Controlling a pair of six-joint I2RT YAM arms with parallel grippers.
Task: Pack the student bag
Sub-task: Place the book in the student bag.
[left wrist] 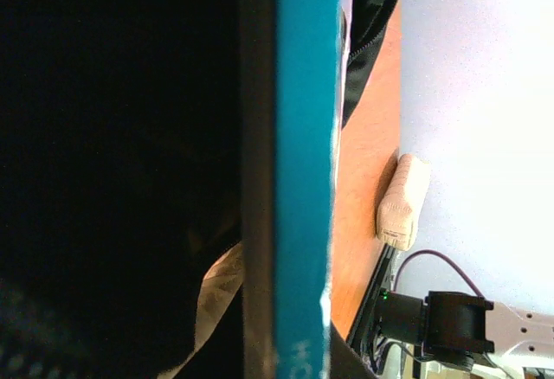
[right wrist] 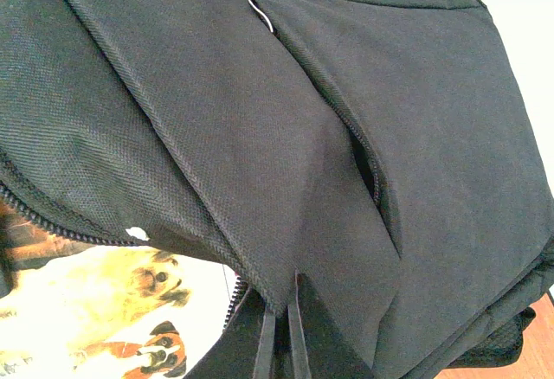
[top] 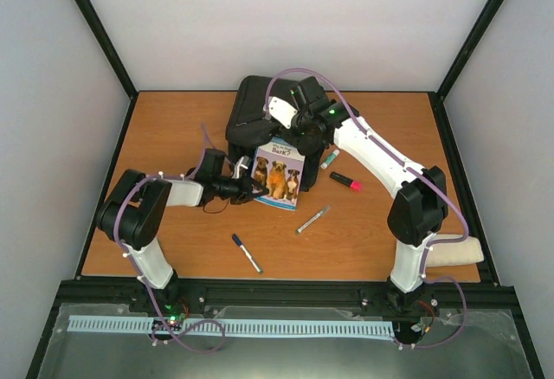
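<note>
While the right tool (right wrist: 279, 314) pinches the student bag (right wrist: 216, 119) beneath it, the left tool (top: 248, 187) clamps the book (top: 278, 176).

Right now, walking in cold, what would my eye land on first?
First, the big black backpack at the middle back of the table, with both arms reaching to it. The right gripper pinches its fabric, while the left gripper holds a book with dogs on its cover against the backpack's front. Pens and a pink highlighter lie scattered on the wood in front.
</note>
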